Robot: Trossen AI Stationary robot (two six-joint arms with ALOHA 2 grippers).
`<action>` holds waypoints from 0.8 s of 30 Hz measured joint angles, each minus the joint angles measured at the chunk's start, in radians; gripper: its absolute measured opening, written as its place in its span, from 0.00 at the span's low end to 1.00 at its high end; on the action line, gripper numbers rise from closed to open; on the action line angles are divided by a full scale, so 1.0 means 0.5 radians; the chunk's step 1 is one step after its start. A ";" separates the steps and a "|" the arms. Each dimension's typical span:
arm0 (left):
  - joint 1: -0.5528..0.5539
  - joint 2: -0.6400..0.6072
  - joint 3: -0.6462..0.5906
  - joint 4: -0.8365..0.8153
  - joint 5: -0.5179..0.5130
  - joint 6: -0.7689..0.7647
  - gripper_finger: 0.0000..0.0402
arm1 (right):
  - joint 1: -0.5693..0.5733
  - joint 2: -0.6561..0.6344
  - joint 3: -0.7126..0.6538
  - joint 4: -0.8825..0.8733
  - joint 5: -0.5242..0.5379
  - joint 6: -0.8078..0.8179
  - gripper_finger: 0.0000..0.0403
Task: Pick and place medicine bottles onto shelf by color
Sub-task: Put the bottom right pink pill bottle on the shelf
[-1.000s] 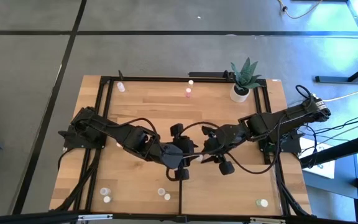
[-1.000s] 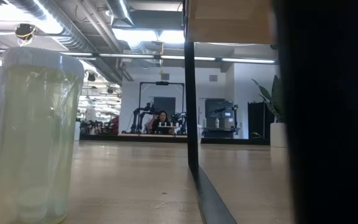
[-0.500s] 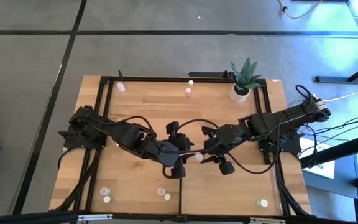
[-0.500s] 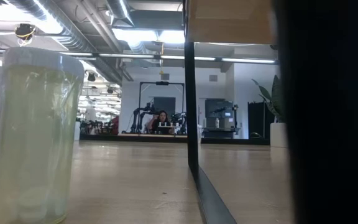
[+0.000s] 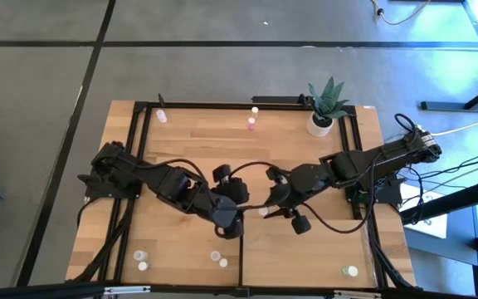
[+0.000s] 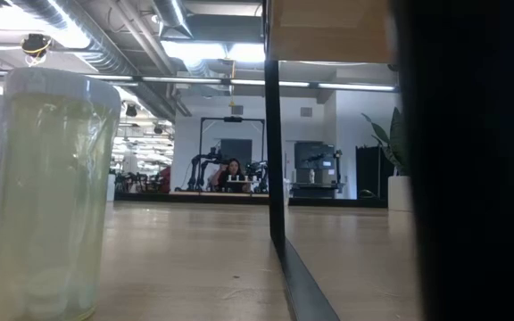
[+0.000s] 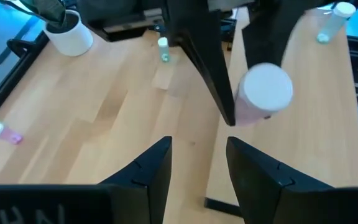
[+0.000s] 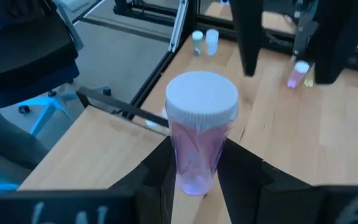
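Note:
My right gripper (image 8: 201, 177) is shut on a pink-tinted medicine bottle (image 8: 201, 124) with a white cap, above the table's middle (image 5: 262, 211). My left gripper (image 7: 197, 168) is open and empty, just left of it (image 5: 237, 206), its fingers pointing at the bottle (image 7: 263, 93). Other bottles stand on their bases: three at the far edge (image 5: 251, 124), several at the near edge (image 5: 215, 256), and a greenish one near right (image 5: 351, 271). A pale yellow bottle (image 6: 52, 196) stands close in the low view. A pale wood panel (image 6: 328, 31) shows high in the low view; I cannot tell if it is the shelf. My right gripper pinches the lower half of the bottle's pink body (image 8: 194, 168) between its two fingers (image 8: 160, 171). The fingers come from the table's right, slanting down. The bottle stands upright with its cap (image 8: 202, 93) up, lifted clear of the table.
A white pot with a green plant (image 5: 322, 123) stands at the far right. A dark frame (image 5: 241, 266) runs around the table and down its middle near the front; it shows as a dark post (image 6: 275, 160) in the low view. A person sits far off in the room.
My left gripper has drawn back from my right gripper toward the table's left and slightly toward the far edge. My right gripper has stayed almost still with the pink bottle, which stays in its fingers.

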State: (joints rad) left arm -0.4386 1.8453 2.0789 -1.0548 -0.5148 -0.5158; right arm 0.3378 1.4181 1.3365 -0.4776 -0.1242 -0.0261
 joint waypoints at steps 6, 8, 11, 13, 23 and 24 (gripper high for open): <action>-0.051 -0.028 0.000 -0.004 -0.007 -0.016 0.36 | 0.000 0.000 0.000 0.147 0.000 -0.078 0.26; -0.073 -0.039 0.000 -0.009 -0.018 -0.015 0.36 | 0.000 0.000 0.000 0.194 -0.001 -0.119 0.26; -0.100 -0.039 0.000 -0.006 -0.061 -0.014 0.36 | 0.000 0.000 0.001 0.276 -0.001 -0.165 0.26; -0.121 -0.039 0.000 -0.005 -0.088 -0.014 0.36 | 0.000 0.000 0.001 0.307 0.000 -0.181 0.26; -0.190 -0.064 0.000 0.098 -0.269 0.008 0.36 | 0.000 0.000 0.001 0.351 -0.001 -0.231 0.26; -0.194 -0.073 0.000 0.099 -0.275 0.022 0.36 | 0.000 0.000 0.001 0.350 0.000 -0.232 0.26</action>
State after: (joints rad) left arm -0.5355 1.8087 2.0789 -1.0053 -0.6522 -0.5047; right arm 0.3378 1.4181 1.3369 -0.3023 -0.1244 -0.1421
